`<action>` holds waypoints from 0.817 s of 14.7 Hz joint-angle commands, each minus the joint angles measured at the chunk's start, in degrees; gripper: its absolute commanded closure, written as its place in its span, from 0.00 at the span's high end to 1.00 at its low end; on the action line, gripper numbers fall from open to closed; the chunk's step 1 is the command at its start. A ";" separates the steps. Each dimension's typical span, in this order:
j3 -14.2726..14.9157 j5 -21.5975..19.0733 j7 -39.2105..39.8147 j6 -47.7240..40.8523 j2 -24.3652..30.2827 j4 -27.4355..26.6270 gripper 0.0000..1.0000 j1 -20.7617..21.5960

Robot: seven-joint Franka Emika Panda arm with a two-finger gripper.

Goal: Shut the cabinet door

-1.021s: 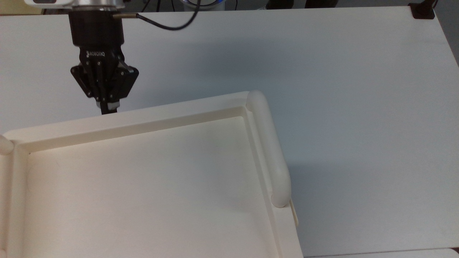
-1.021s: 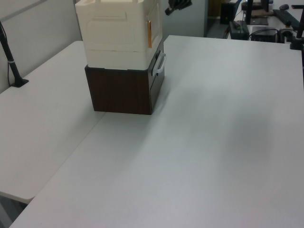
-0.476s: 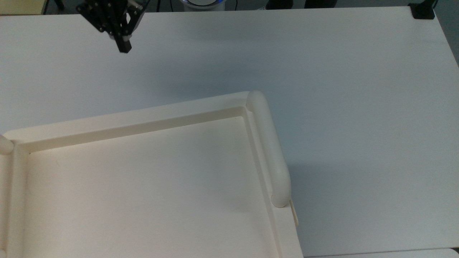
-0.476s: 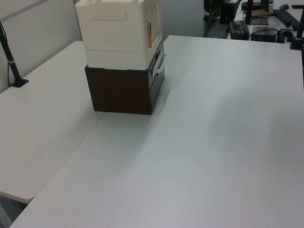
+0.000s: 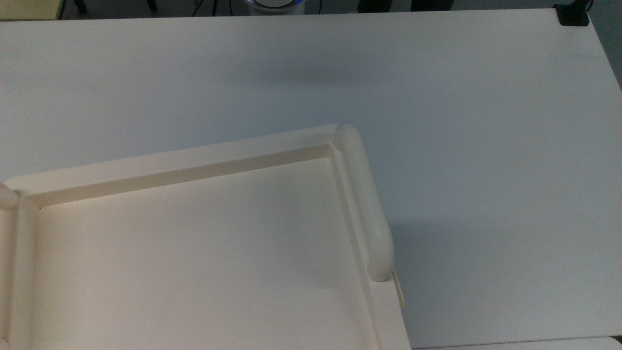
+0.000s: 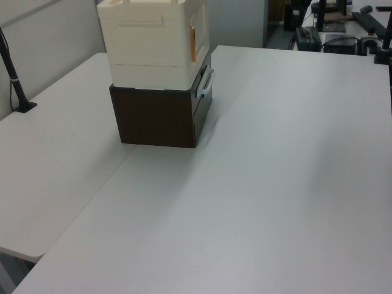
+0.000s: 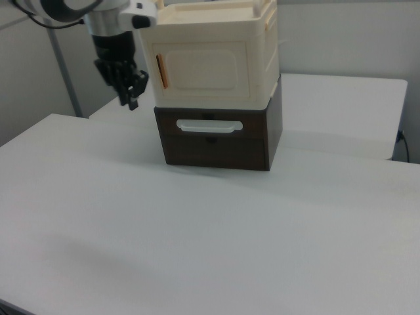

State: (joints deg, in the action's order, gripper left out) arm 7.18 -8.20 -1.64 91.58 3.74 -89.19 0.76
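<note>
The cabinet door (image 7: 200, 72) is a cream panel with a recessed framed face, on the front of the cream upper cabinet (image 7: 262, 65). It lies flush with the cabinet front, and an orange strip (image 7: 161, 71) runs along its left edge in the right view. In the left view the door (image 6: 201, 33) faces right, with the orange strip (image 6: 192, 43) at its near edge. My gripper (image 7: 133, 102) hangs to the right view's left of the cabinet, at door height and apart from it. Its fingers are slightly open and hold nothing.
The cream cabinet stands on a dark brown drawer unit (image 7: 216, 141) with a white handle (image 7: 209, 125). In the top view the cabinet's rimmed top (image 5: 194, 165) and a rounded cream bar (image 5: 364, 204) are at the lower left. White table (image 5: 486, 146) spreads around.
The gripper rose from beside the cabinet's rim toward the top view's upper edge and has left that picture. It still shows at the left view's top edge.
</note>
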 commanded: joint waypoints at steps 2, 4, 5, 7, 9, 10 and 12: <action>0.03 2.92 -3.27 -2.99 1.62 -2.04 1.00 4.86; -0.06 3.10 -2.68 -2.55 1.45 -2.39 1.00 4.86; -0.06 3.80 -1.54 -2.29 0.83 -2.31 1.00 4.69; -0.06 6.25 1.18 0.77 0.13 -2.40 1.00 4.33; -0.06 6.70 1.99 2.80 -1.45 -2.22 1.00 4.07; -0.06 6.79 1.99 2.99 -2.07 -1.87 1.00 3.72; -0.15 7.32 1.90 3.25 -2.42 -1.69 1.00 3.45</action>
State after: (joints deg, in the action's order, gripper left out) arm 6.98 -2.16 -1.18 93.21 2.08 -90.68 4.54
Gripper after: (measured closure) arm 0.000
